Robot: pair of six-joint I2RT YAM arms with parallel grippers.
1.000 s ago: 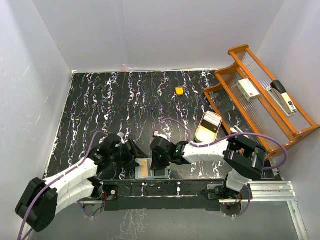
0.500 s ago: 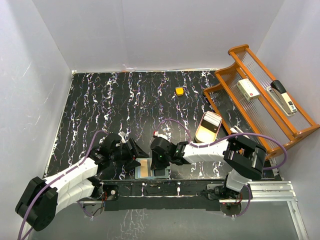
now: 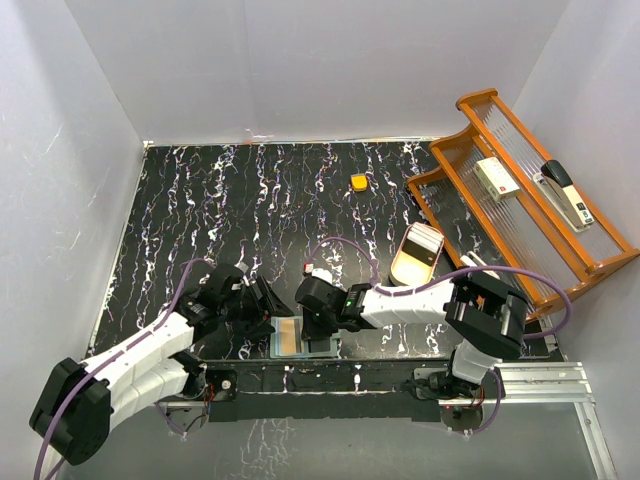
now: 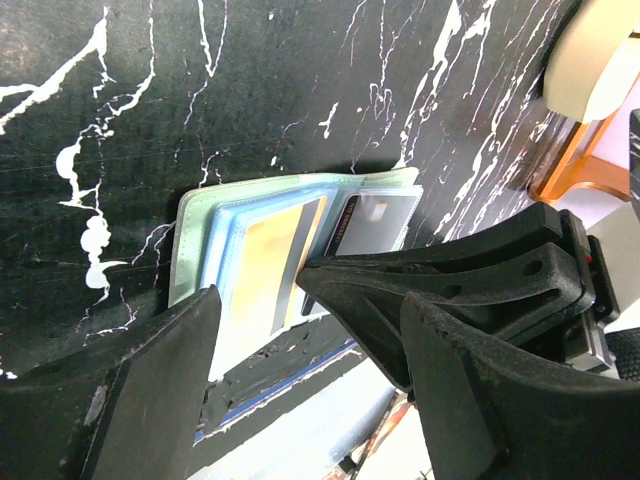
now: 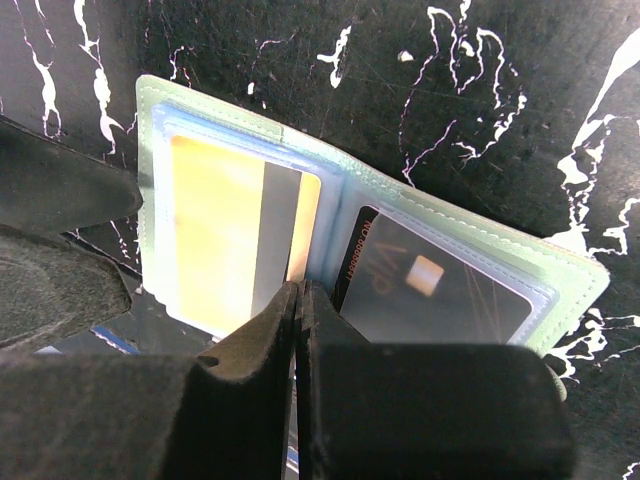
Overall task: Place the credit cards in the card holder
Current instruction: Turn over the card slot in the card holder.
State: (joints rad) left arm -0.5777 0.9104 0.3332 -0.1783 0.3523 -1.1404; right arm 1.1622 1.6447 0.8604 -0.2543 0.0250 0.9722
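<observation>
Over the last second the right gripper [image 3: 316,335] has stayed above the card holder [image 3: 300,340], and little has shifted. The table [image 3: 200,220] is a black slab veined with white, like marble. At its right edge stands one orange-brown wooden rack [image 3: 450,150] with ribbed clear shelves. Near it lies one tan oval dish [image 3: 417,255].

The card holder lies open at the near edge, between the two grippers. It is pale sage green with a stitched rim [image 5: 148,130] and glossy clear pockets. Two cards show in it: a yellow card [image 5: 215,240] with a dark stripe on one leaf, and a dark card [image 5: 440,290] with a small gold chip on the other.

The right gripper's matte black fingers [image 5: 250,380] are pressed together, with only a seam between them, and their tips are at the fold. The left gripper [image 4: 310,300] is spread wide and straddles the holder's yellow-card side.
</observation>
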